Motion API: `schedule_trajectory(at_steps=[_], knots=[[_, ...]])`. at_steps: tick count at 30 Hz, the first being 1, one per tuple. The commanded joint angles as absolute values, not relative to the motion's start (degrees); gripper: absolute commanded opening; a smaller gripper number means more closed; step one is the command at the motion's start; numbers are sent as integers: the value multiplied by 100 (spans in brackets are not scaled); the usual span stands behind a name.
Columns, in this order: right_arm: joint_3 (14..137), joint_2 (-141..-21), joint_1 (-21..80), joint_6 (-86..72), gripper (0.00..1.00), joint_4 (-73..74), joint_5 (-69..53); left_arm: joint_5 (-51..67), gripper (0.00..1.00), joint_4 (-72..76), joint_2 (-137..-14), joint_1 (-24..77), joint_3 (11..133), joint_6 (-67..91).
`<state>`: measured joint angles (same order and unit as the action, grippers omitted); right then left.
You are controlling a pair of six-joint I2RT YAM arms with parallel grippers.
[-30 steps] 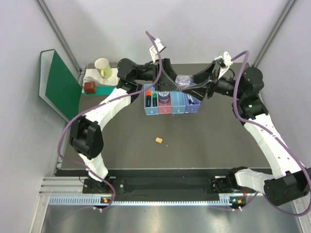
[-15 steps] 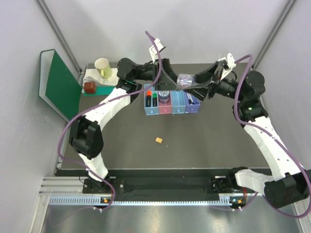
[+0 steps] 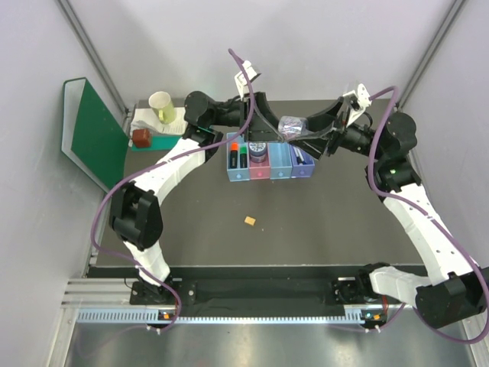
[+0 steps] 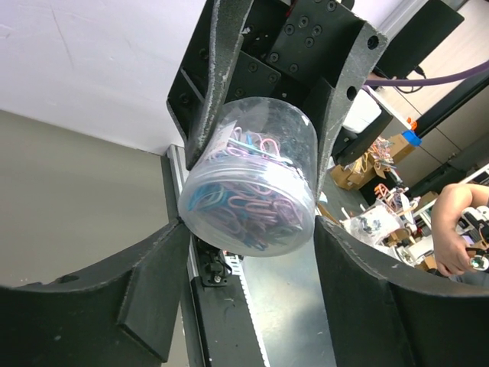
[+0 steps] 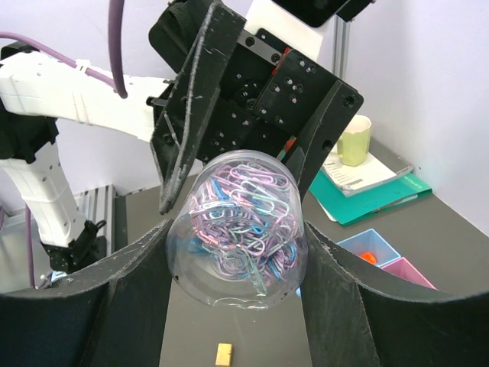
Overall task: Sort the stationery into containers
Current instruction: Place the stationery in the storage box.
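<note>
The clear round tub [image 3: 290, 122] of coloured paper clips hangs in the air above the row of bins [image 3: 269, 175]. My right gripper [image 3: 297, 128] is shut on the tub [image 5: 237, 229], its fingers [image 5: 145, 275] pressed on both sides. My left gripper [image 3: 283, 128] faces it from the other side, open, its fingertips [image 4: 164, 252] flanking the tub's end [image 4: 252, 187]. Highlighters [image 3: 237, 157] lie in the light blue bin, the blue-patterned tin [image 3: 258, 151] in the pink one, white pens [image 3: 302, 158] in the purple one. The tan block [image 3: 250, 220] lies on the table; it also shows in the right wrist view [image 5: 223, 354].
A green folder [image 3: 95, 138] leans at the far left. A paper cup [image 3: 162, 105] and a small brown object [image 3: 140, 138] sit on papers at the back left. Walls close in on both sides. The rail [image 3: 260, 292] runs along the near edge.
My right gripper with the tub shifted slightly to the right a second ago, then held still. The left arm has not moved.
</note>
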<state>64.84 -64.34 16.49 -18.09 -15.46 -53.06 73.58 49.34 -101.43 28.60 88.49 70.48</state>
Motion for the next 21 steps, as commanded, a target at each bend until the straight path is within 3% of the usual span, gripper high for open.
schedule_trajectory(at_steps=[1, 4, 8, 21], knots=[[6407, -6434, 1679, -1758, 0, -1705, -5203, 7251, 68, 5238, -10090, 2848, 9158, 7014], [6363, -6442, 1696, -1740, 0, -1670, -5203, 7225, 68, 5186, -10134, 2848, 9246, 6996], [6267, -6434, 1731, -1705, 0, -1661, -5194, 7216, 79, 5124, -10134, 2848, 9325, 6996], [6240, -6451, 1811, -1688, 0, -1652, -5159, 7225, 79, 5115, -10142, 2848, 9360, 6987]])
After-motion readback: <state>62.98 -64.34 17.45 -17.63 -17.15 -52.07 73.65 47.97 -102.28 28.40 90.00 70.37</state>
